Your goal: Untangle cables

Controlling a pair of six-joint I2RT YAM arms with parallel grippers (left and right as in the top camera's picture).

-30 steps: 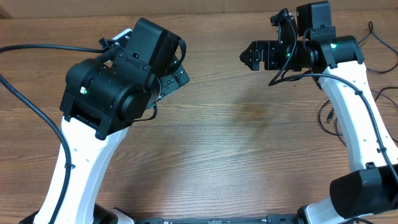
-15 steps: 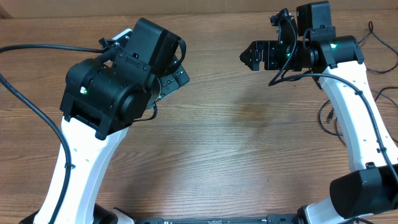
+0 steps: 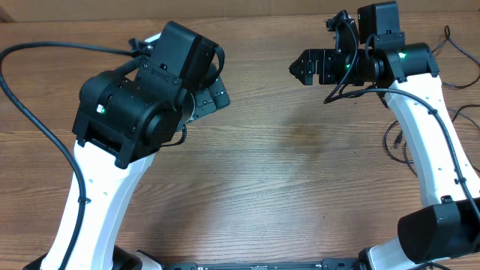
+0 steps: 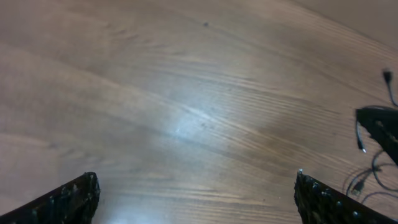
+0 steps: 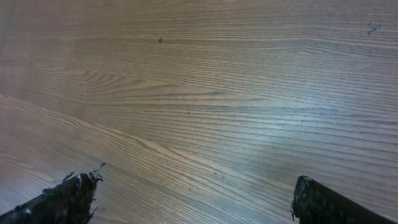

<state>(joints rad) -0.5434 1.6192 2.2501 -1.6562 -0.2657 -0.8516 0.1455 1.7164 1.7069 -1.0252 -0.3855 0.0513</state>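
Both of your claws stand wide open and hold nothing. Your left claw (image 3: 214,91) hangs over the upper left part of the wooden desk (image 3: 300,172). In the overhead view it is mostly tucked under its own bulky black wrist. Its wrist camera shows the two fingertips (image 4: 78,198) spread at the bottom corners, with only bare wood grain between them.

Your right claw (image 3: 303,66) sits over the upper middle of the desk, pointing left toward the other claw and well apart from it. Its own camera likewise shows nothing but wood between the spread tips.

The cables (image 3: 397,139) lie on the desk's right side, away from both claws. They are thin black strands with small plug ends, just beside the right arm (image 3: 427,142). The left wrist view catches them only at its right edge, blurred, so you cannot tell there how they cross.
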